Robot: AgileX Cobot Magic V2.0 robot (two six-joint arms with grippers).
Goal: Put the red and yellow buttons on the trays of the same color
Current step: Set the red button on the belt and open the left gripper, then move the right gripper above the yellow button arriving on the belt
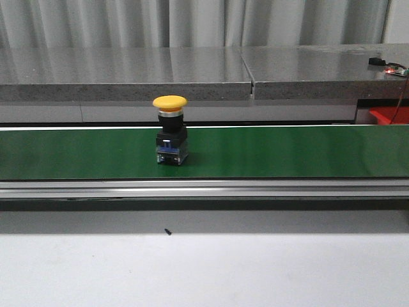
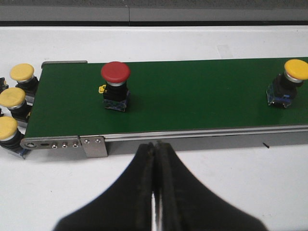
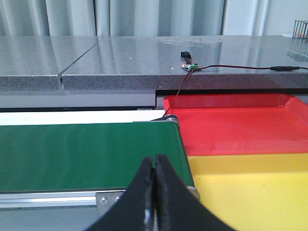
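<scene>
Now, front view: yellow button (image 1: 170, 137) upright on green belt (image 1: 287, 152), left of its middle; red tray (image 1: 390, 115) edge past belt's right end. Left wrist view: left pincer (image 2: 155, 159) pressed together, empty, over white tabletop (image 2: 269, 183) near belt. Red button (image 2: 115, 91) upright on belt; three more yellow btns (image 2: 14, 103) off belt's end. Right wrist view: right pincer (image 3: 155, 168) pressed together, empty; red tray w/ yellow tray (image 3: 250, 187) just beside belt's end.

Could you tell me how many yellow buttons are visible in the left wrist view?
4: three yellow buttons cluster just off one end of the green belt, and one stands on the belt near the far edge of view. Others may sit outside the frame.
</scene>
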